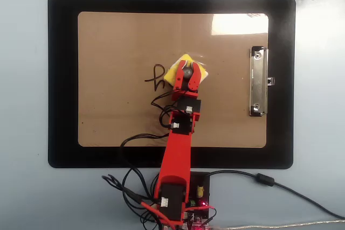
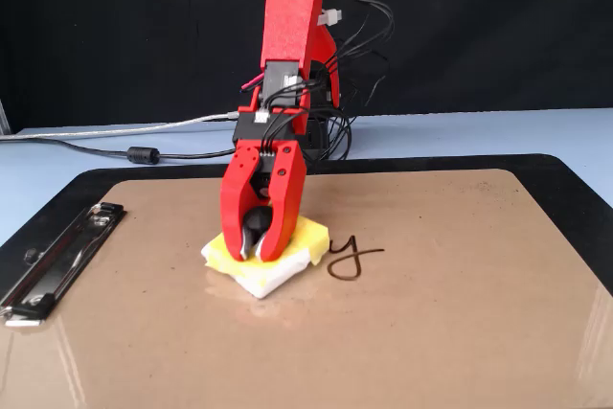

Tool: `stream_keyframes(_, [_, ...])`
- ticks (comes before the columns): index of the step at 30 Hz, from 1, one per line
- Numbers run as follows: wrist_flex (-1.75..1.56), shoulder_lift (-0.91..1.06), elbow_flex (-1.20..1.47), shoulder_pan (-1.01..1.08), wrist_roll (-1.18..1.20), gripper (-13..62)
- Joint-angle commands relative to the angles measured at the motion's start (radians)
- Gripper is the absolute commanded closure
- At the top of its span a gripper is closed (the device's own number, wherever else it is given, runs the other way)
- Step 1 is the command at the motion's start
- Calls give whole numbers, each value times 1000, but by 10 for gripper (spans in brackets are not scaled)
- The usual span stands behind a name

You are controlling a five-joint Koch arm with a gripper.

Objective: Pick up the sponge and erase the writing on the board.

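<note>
The yellow sponge (image 1: 177, 67) with white edging lies flat on the tan board (image 1: 118, 41); it also shows in the fixed view (image 2: 302, 239). My red gripper (image 1: 187, 72) comes down on it from above and its jaws are shut on the black knob (image 2: 253, 228) at the sponge's centre. One dark looping stroke of writing (image 1: 157, 77) remains just left of the sponge in the overhead view, and right of it in the fixed view (image 2: 350, 258). The board's silver clip (image 1: 258, 81) is at the right short edge.
The board rests on a larger black mat (image 1: 62, 79) on a pale blue table. Black cables (image 1: 141, 138) loop over the board's near edge beside the arm. The arm's base and electronics (image 1: 188, 203) stand below the mat. A grey cable (image 1: 280, 187) trails right.
</note>
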Motion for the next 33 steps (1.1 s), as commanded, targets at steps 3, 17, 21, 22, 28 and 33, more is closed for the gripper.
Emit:
stream_keyframes(3, [2, 146, 150, -26, -20, 575])
stream_keyframes(17, [-3, 276, 290, -69, -12, 575])
stream_keyframes(21, [-34, 12, 21, -64, -12, 574])
stream_keyframes(22, [-35, -6, -5, -64, -12, 575])
stream_keyframes(28, [-52, 262, 314, -64, -11, 574])
stream_keyframes(33, [-52, 601, 611, -66, -11, 575])
